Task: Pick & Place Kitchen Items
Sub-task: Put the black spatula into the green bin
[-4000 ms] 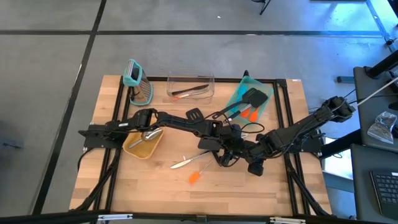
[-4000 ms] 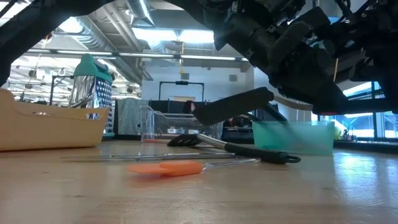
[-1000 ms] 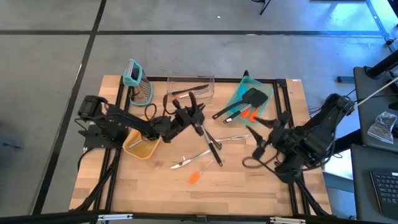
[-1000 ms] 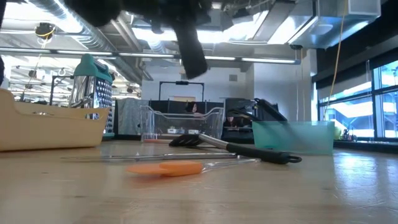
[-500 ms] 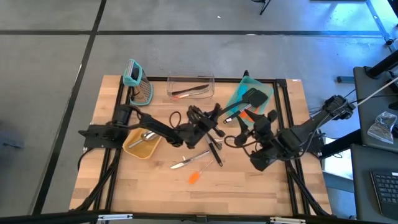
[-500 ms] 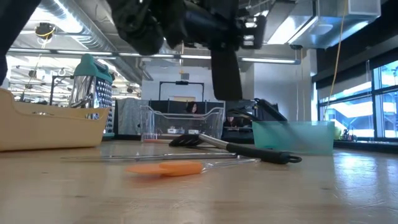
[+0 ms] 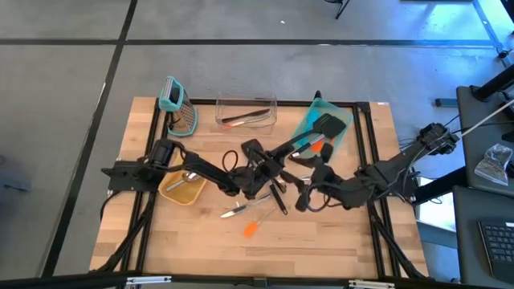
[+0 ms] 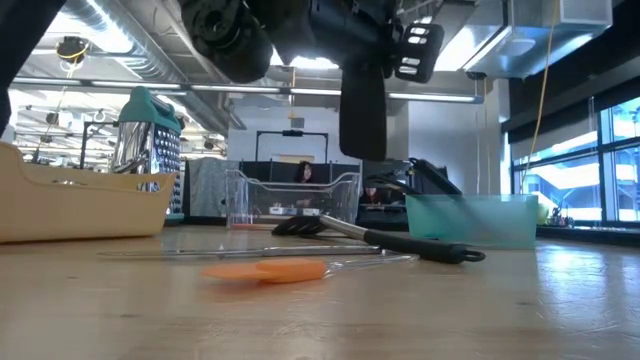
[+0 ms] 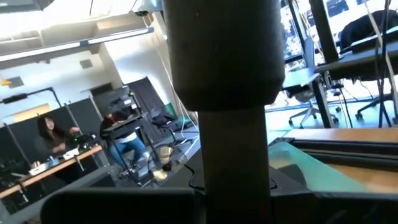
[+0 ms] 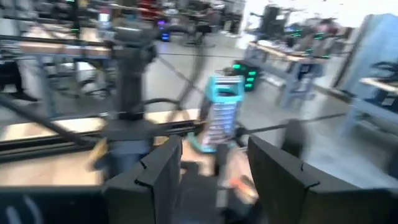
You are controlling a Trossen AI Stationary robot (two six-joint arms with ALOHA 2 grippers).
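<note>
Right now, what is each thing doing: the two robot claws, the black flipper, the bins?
Left gripper: shut on black slotted turner, held in the air.
Right gripper: open, empty.
Clear plastic bin: upright, utensils inside.
Yellow tray: holds a metal utensil.
Orange silicone spatula: lying on the table.

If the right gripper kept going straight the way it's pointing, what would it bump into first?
Probably the left arm. Seen from above, the right gripper points left across the table, fingers apart and empty. The black turner held up by the left gripper is close beside that line, but height is hard to judge.
</note>
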